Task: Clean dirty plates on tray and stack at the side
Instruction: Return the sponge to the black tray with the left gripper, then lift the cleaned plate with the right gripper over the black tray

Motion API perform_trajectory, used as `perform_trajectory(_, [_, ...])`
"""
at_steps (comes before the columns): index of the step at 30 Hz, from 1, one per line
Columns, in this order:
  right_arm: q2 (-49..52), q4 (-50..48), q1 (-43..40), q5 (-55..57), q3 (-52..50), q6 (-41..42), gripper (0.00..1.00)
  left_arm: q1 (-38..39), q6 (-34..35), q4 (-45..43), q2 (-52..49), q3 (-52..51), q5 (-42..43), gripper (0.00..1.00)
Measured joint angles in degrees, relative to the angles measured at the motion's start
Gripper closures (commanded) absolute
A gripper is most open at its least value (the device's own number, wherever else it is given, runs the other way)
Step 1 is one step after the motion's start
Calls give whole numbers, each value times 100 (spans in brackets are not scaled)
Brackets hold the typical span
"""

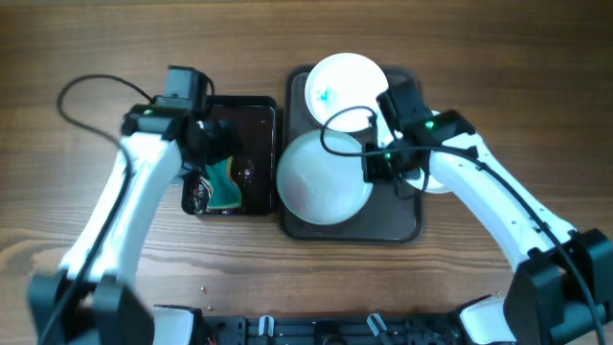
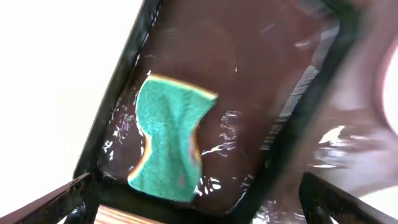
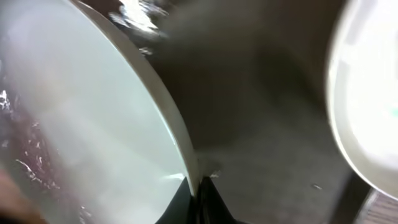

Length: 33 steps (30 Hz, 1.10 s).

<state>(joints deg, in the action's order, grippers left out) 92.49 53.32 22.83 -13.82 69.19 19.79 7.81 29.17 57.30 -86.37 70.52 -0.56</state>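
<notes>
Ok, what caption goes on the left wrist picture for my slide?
Open left gripper hovers over a teal sponge lying in the glossy black tray.

Left fingers [image 2: 53, 200] spread, right fingers [image 3: 214, 205] clamped

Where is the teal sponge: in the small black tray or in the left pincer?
In the tray. The sponge lies crumpled on the wet floor of the black tray; the left pincer stands wide open, not touching it.

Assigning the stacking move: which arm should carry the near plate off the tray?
Probably right: right gripper is shut on that plate's rim; left gripper hangs open over the sponge.
</notes>
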Motion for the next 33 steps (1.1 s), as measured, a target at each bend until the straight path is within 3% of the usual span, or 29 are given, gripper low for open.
perform_trajectory(8, [133, 87, 505, -450, 1012, 404, 96, -223, 0, 57, 1740, 81, 39, 0])
perform_trajectory(16, [1650, 92, 1270, -450, 2216, 610, 96, -387, 0, 61, 3008, 81, 42, 0])
perform_trajectory(21, [2256, -326, 1552, 363, 2610, 463, 96, -387, 0, 61, 3314, 81, 39, 0])
perform_trajectory(33, [2092, -837, 2387, 3285, 2697, 190, 96, -387, 0, 61, 3340, 81, 39, 0])
